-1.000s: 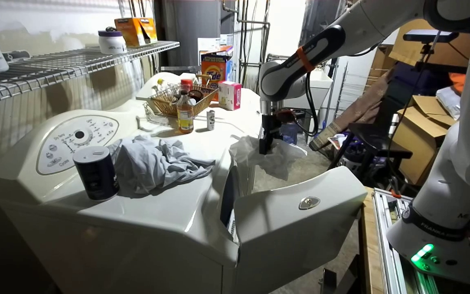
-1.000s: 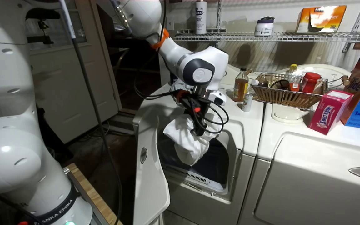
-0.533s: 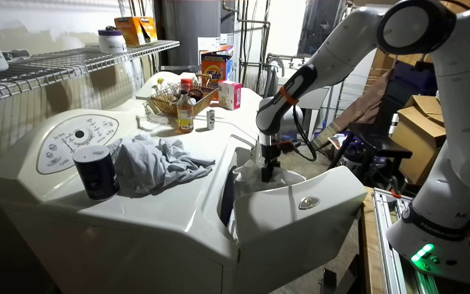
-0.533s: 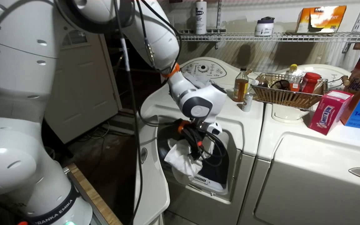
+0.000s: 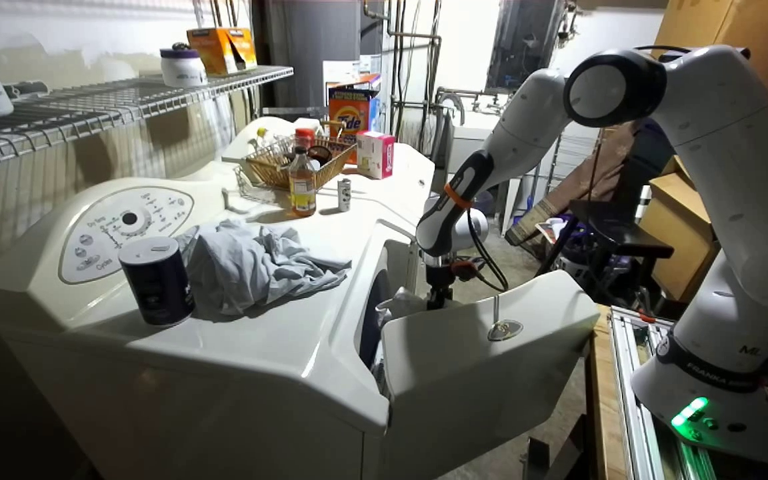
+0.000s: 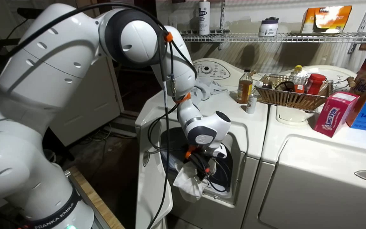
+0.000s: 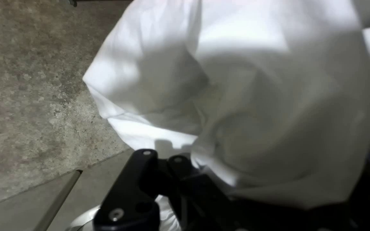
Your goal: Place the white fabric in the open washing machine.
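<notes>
The washing machine [image 5: 224, 353] has its door [image 5: 471, 347] swung out, and its dark opening [image 6: 174, 140] faces an exterior view. My gripper [image 6: 201, 176] is down in front of that opening, shut on the white fabric [image 6: 187, 183]. Folds of the fabric spread out from the black fingers and fill most of the wrist view, hiding the fingertips. In an exterior view the fabric's lower end overlaps the opening's bottom rim; how much of it is inside I cannot tell. The door partly hides fabric and gripper [image 5: 437, 300] in another exterior view.
On the machine's top lie a grey-blue cloth [image 5: 251, 267] and a dark cup [image 5: 157, 283]. A bottle [image 5: 302, 183], a small can [image 5: 344, 195] and a wicker basket [image 6: 294, 98] stand farther along. Cables [image 6: 167, 127] loop beside the arm. Concrete floor [image 7: 37, 96] shows below.
My gripper has come down with the white fabric, from above the opening to low in front of it. The fabric now hangs lower, partly behind the door. The grip has stayed shut.
</notes>
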Available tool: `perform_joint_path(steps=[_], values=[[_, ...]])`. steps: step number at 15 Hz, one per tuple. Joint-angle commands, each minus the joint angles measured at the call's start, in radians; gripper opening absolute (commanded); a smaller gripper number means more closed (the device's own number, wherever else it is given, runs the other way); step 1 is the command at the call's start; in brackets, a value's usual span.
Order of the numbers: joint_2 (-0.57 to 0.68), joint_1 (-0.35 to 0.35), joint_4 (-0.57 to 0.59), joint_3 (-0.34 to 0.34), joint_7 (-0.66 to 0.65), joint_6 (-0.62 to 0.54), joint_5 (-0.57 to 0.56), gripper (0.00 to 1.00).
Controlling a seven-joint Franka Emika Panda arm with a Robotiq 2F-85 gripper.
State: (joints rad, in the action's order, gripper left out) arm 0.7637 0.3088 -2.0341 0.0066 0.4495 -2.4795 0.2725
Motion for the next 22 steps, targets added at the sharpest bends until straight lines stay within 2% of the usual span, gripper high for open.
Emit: perform_joint_path(steps=[1,3,4,5,7,13,17,20,22], values=[[0.005,0.021,0.007,0.020,-0.015,-0.001,-0.024,0.00],[0.005,0.021,0.013,0.021,-0.015,-0.001,-0.023,0.00],[0.022,-0.005,0.028,-0.002,-0.049,-0.005,-0.047,0.00],[0.050,-0.030,0.049,-0.018,-0.083,-0.025,-0.066,0.00],[0.100,-0.036,0.081,-0.008,-0.116,-0.089,-0.067,0.00],[0.290,-0.001,0.204,0.086,-0.115,-0.320,-0.057,0.00],[0.401,0.123,0.295,0.225,-0.033,-0.432,-0.072,0.00],[0.484,0.231,0.378,0.340,0.037,-0.437,-0.092,0.00],[0.530,0.277,0.434,0.393,0.075,-0.420,-0.110,0.00]])
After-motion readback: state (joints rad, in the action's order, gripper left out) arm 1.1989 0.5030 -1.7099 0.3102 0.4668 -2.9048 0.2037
